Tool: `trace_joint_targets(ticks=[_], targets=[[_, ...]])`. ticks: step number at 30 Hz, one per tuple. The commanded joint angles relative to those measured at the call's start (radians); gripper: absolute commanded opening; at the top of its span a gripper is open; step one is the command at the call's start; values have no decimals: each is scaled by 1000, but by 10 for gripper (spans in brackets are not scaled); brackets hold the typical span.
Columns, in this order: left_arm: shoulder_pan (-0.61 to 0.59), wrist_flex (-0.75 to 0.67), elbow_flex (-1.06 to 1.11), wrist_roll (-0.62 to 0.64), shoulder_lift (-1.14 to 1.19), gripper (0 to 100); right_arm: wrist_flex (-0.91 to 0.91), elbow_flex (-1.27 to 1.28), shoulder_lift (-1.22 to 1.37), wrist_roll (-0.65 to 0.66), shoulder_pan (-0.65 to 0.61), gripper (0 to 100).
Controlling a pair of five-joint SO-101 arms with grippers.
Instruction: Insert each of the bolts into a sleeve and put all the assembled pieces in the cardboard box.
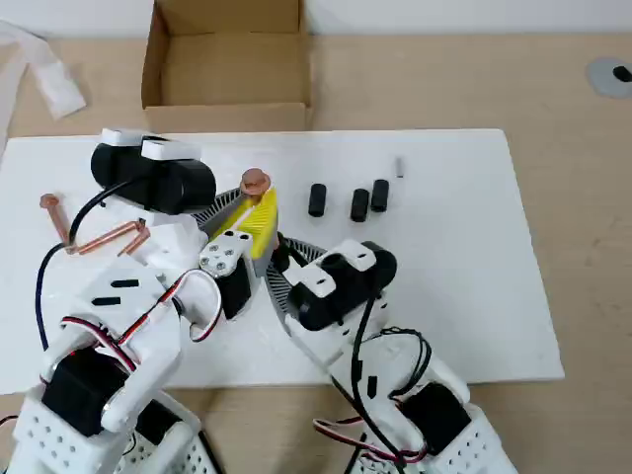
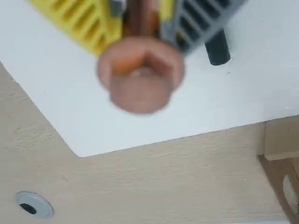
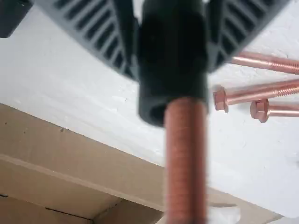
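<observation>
One bolt [image 1: 255, 181], head toward box [image 1: 227, 117] (not yet sleeved)

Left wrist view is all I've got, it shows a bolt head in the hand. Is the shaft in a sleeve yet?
Observer: The bolt points shaft-first at the end of a black sleeve gripped by the right hand; not in the hole yet.
Operator: How many sleeves are loose?
Observer: Three loose sleeves lie on the white mat.
Operator: And spare bolts?
Observer: Three spare bolts lie at the mat's opposite end.
</observation>
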Motion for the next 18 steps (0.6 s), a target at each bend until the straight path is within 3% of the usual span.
trace_joint_targets(ticks=[1,6,18], targets=[[-8,-52,2,6,-4,7,-32,-70,-67,2,-19,9],[-71,-127,20,6,2,6,-32,-70,-67,2,-19,9],[-52,-121,71,6,-1,6,-32,-70,-67,2,-19,9]])
